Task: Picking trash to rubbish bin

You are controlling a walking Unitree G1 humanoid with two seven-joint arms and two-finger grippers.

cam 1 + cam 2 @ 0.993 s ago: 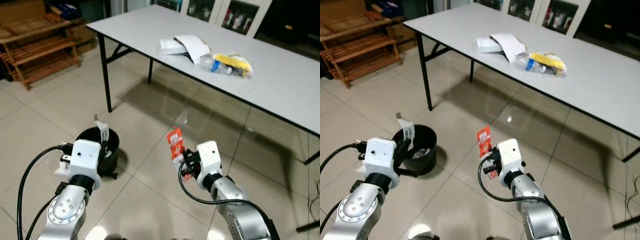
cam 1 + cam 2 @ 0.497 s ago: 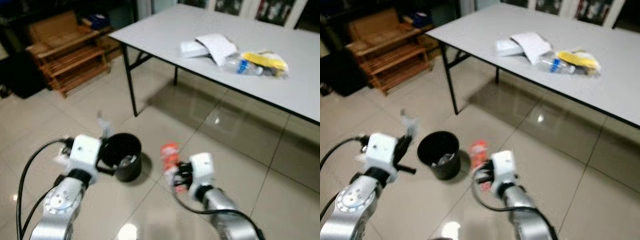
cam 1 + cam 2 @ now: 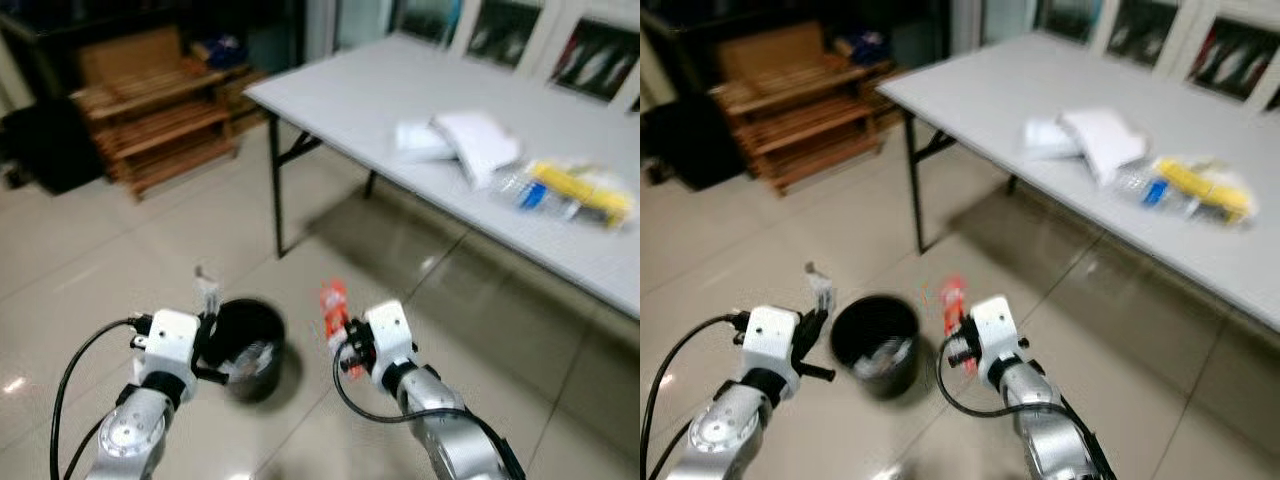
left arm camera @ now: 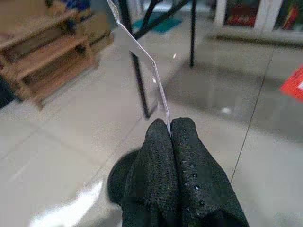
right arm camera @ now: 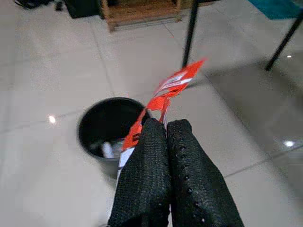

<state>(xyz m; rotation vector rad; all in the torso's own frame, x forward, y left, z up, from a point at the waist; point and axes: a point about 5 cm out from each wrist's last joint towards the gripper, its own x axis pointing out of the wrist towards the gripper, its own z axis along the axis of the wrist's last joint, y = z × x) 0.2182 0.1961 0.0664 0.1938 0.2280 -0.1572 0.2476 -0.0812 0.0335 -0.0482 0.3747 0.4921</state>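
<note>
Left eye view: the black rubbish bin (image 3: 248,345) stands on the tiled floor (image 3: 120,240) between the two arms, with some pale scraps inside it. The left gripper (image 3: 205,318) is just beside the bin's rim and holds up a thin clear strip (image 3: 207,288); the right gripper (image 3: 345,345) is on the bin's other side, near it, holding an orange wrapper (image 3: 333,303) upright. Behind them a long white bench (image 3: 400,110) carries white papers (image 3: 460,140) and what looks like a plastic bottle with a yellow packet (image 3: 575,190), blurred here, and a wooden rack (image 3: 160,120) stands at the far left. Left wrist view: the jaws are pressed together on the lower end of the clear strip, which rises at a tilt from the fingertips (image 4: 158,142). Right wrist view: the jaws are closed on the orange wrapper, with the open bin on the floor beyond them.
</note>
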